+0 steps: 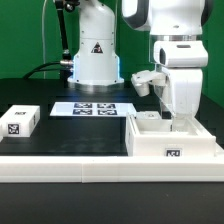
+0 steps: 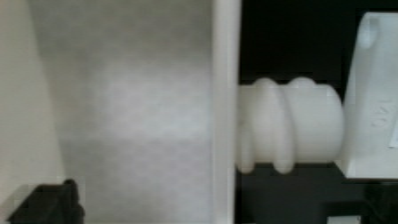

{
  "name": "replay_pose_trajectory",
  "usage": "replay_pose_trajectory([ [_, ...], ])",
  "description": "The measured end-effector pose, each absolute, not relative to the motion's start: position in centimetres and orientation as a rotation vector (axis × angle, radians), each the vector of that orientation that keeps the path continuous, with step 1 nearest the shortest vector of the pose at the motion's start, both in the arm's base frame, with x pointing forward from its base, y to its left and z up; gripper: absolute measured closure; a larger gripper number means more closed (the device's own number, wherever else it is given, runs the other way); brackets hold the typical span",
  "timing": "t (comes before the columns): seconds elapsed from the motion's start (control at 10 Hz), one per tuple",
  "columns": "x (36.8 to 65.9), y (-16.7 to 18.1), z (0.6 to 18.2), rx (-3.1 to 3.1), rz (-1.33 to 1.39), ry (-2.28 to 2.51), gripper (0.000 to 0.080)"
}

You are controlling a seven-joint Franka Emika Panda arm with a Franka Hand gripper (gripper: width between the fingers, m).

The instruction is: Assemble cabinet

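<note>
1. White plastic makes up the cabinet (image 1: 170, 142), the biggest white piece you see. It stands at the near right of the black table (image 1: 70, 135), well apart from the robot base (image 1: 95, 55) at the far middle.
2. Its long axis runs left to right across the exterior view. Its open side points up, and the near wall shows you a square black-and-white tag low on the face.
3. An upright wall stands along its left end, and the hollow lies to the right of that wall.
4. The claw (image 1: 181, 120) hangs straight down from the arm over the right half of the cabinet, and its lower end dips inside the hollow, behind the near wall.
5. That wall hides the fingertips from you, so you cannot tell whether the released claw touches the cabinet.
6. In the wrist view you get a blurred flat white panel (image 2: 134, 110) very close to the lens, with a ridged white peg (image 2: 285, 135) sticking out sideways from its edge. One dark fingertip (image 2: 45, 205) shows at the corner, and the other is out of sight.
7. The marker board (image 1: 93, 108) lies flat left of the cabinet and farther back, and a small white block (image 1: 20, 121) with a tag sits at the near left.
</note>
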State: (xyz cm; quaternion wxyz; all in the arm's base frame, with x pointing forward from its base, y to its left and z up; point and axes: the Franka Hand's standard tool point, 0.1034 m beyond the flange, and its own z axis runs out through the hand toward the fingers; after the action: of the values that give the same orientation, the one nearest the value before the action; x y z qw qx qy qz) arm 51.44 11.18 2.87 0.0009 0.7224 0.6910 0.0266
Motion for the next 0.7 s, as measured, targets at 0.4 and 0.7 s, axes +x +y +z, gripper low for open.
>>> replay_pose_trajectory([
  [0.4, 48.7, 12.8, 6.4, 2.314, 0.11, 2.095, 0.0002],
  [0.7, 45.7, 15.3, 6.7, 2.382, 0.137, 2.033, 0.0002],
])
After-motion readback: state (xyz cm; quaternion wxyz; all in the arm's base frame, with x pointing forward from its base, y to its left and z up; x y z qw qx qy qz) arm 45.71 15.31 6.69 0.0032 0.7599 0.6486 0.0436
